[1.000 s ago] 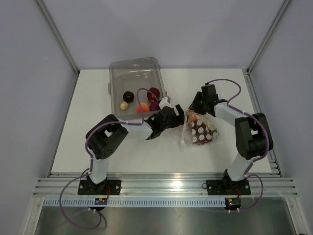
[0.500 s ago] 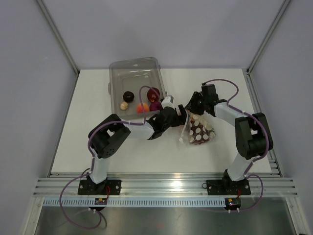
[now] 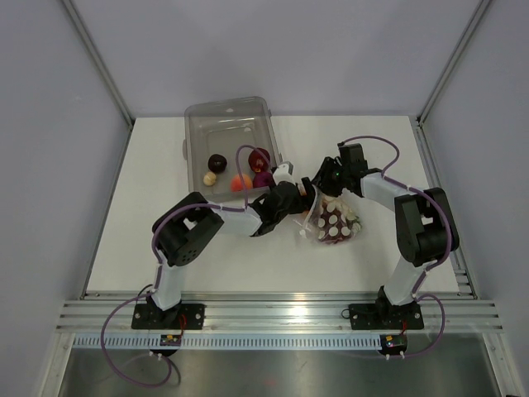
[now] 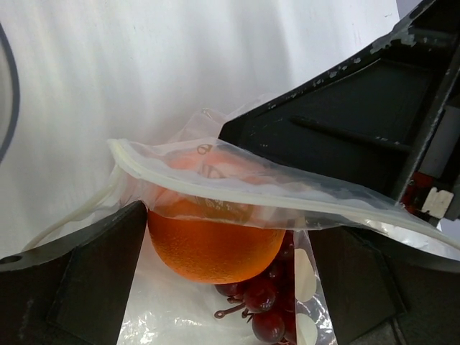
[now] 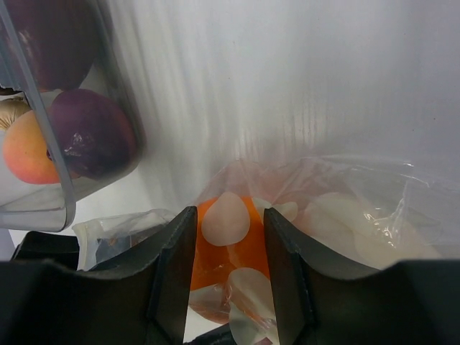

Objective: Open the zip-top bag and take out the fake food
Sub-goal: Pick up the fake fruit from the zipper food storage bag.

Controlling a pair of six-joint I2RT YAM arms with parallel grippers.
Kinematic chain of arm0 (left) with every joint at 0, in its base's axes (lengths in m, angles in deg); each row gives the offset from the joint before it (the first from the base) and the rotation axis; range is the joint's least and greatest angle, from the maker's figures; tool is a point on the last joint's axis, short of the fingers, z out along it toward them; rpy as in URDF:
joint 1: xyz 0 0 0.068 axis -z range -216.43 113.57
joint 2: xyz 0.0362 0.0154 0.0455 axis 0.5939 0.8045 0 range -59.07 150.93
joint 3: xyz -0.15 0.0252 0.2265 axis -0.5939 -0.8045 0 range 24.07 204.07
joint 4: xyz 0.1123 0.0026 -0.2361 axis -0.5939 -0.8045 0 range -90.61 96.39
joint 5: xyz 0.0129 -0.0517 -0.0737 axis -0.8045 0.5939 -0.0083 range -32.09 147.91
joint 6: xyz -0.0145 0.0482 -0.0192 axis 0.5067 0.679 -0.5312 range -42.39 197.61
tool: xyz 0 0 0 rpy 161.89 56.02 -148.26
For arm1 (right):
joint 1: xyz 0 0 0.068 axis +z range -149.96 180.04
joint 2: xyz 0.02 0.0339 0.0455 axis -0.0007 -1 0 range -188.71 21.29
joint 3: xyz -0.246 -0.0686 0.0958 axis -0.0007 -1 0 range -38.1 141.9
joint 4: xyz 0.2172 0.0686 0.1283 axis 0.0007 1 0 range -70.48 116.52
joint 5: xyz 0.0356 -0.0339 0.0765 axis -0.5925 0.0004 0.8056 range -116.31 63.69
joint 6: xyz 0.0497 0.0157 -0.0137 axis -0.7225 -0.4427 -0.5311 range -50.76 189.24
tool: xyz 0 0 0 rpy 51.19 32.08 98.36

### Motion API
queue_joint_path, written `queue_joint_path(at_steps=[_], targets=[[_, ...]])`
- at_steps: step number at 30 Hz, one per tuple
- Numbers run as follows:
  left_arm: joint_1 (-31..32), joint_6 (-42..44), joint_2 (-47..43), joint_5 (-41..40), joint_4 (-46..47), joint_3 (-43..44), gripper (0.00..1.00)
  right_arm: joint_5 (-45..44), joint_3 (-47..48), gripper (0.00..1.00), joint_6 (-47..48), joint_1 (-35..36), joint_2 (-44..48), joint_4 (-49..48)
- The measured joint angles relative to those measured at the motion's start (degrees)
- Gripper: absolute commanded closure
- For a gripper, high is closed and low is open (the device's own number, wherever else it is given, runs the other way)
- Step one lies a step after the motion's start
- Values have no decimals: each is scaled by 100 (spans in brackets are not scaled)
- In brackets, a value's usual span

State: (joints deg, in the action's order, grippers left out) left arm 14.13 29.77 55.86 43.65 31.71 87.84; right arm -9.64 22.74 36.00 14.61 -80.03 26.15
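On the white table (image 3: 165, 248), the zip-top bag (image 3: 332, 223) has edged leftward: the right gripper (image 3: 324, 176) stands part open at its film, while the left gripper (image 3: 296, 198) gapes around the orange (image 4: 212, 244) still inside.

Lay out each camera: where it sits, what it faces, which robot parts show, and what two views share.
Top external: above and behind the bases, looking down at both arms, the bin and the zip-top bag.
Left wrist: on the left arm, facing the bag's zip edge and the orange; the left tool frames them.
Right wrist: on the right arm, facing bag and bin; the right tool shows.
Shared: both wrist views show the orange inside the bag.
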Motion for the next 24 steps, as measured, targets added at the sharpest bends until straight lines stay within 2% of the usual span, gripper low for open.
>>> queue_joint_path(at_steps=[4, 18, 21, 22, 24], targets=[[2, 28, -7, -13, 195, -234, 7, 52, 0, 50, -2, 0, 0, 0], [11, 295, -33, -262, 79, -236, 6, 448, -24, 49, -24, 2, 0, -81], [11, 304, -33, -289, 0, -186, 12, 507, -57, 49, -31, 2, 0, -127], [11, 302, -33, -291, -2, -177, 22, 518, -66, 49, -39, 2, 0, -131], [11, 306, -33, -289, 7, -175, 31, 529, -79, 49, -50, 2, 0, -140]])
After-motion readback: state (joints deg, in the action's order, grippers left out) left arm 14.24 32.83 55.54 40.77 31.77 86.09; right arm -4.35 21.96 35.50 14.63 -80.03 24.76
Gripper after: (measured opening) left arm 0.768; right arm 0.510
